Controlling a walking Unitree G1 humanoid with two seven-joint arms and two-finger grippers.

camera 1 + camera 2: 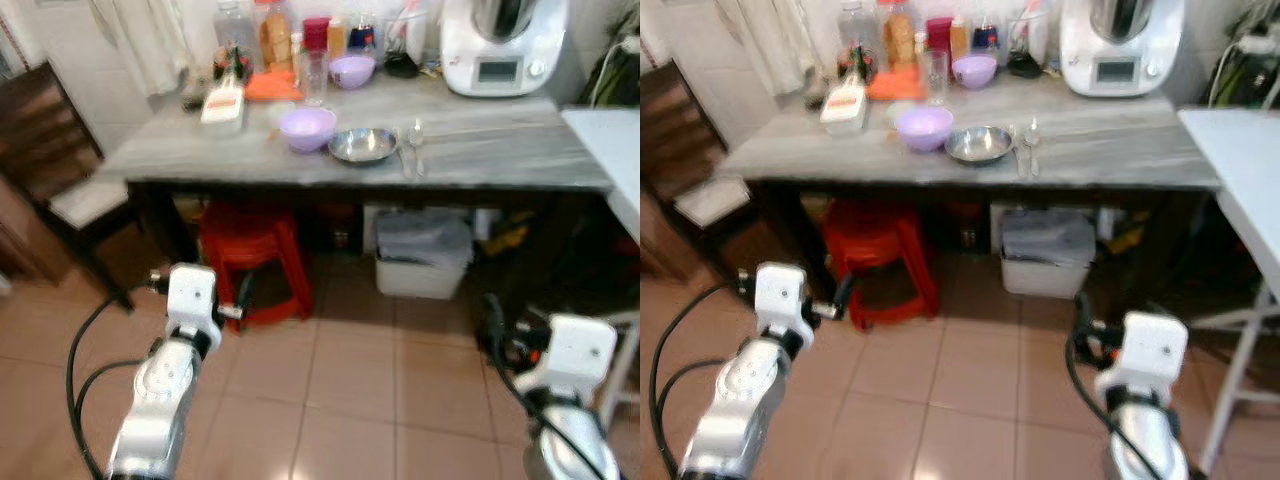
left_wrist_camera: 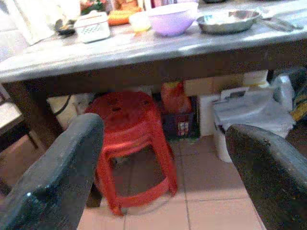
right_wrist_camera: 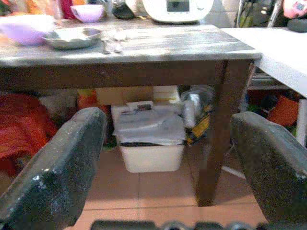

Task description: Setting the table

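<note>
Spoon [image 1: 410, 150] lengthwise front-to-back beside steel bowl [image 1: 364, 145]; both tools [image 2: 163, 167] [image 3: 168, 167] open, empty.

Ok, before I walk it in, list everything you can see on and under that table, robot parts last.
Table: one, grey top, straight ahead.
Lilac bowls: two; one near the front edge, one further back.
Steel bowl: one, silver, right of the front lilac bowl.
Clear glass: one, behind the front lilac bowl.
Kitchen machine: one, white, back right of the table.
Bottles and jars: several, mixed colours, back of the table; count unclear.
White container: one, left part of the table.
Stool: one, red, under the table.
Bin: one, white, under the table, right of the stool.
Chair: one, dark wood, left of the table.
Left gripper: open, just above table height, before the table.
Right gripper: open, just above table height, before the table.
</note>
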